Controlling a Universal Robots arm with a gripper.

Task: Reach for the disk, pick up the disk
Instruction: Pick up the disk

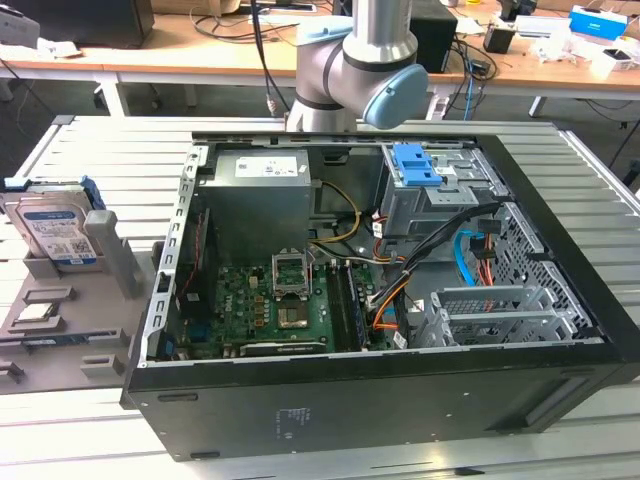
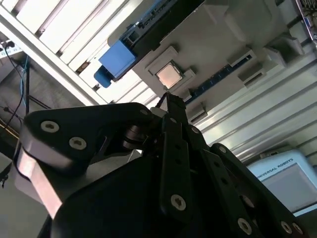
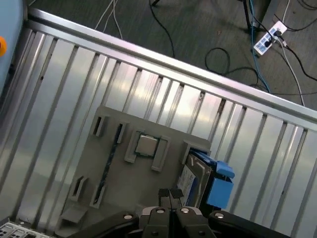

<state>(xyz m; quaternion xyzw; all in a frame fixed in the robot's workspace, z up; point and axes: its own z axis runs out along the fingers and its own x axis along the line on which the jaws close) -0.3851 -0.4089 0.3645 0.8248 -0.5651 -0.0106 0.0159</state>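
Note:
The disk (image 1: 55,232) stands on edge in a grey holder tray (image 1: 60,340) at the exterior view's left, its blue-and-white label facing the camera and blue rails along its sides. In the first wrist view the disk (image 3: 190,178) rises from the tray (image 3: 124,188) just beside my gripper (image 3: 170,194), whose two black fingertips are pressed together, shut on nothing. The gripper hangs above the tray, clear of the disk. In the second wrist view the gripper (image 2: 171,99) points toward the tray (image 2: 218,34), with the disk's blue rail (image 2: 117,58) off to one side.
An open black computer case (image 1: 400,250) takes up the middle of the slatted metal table (image 1: 90,150), with a blue latch (image 1: 415,165) on its drive cage. A small square chip (image 3: 146,145) sits in the tray. Cables and a power strip (image 3: 270,37) lie on the floor beyond the table edge.

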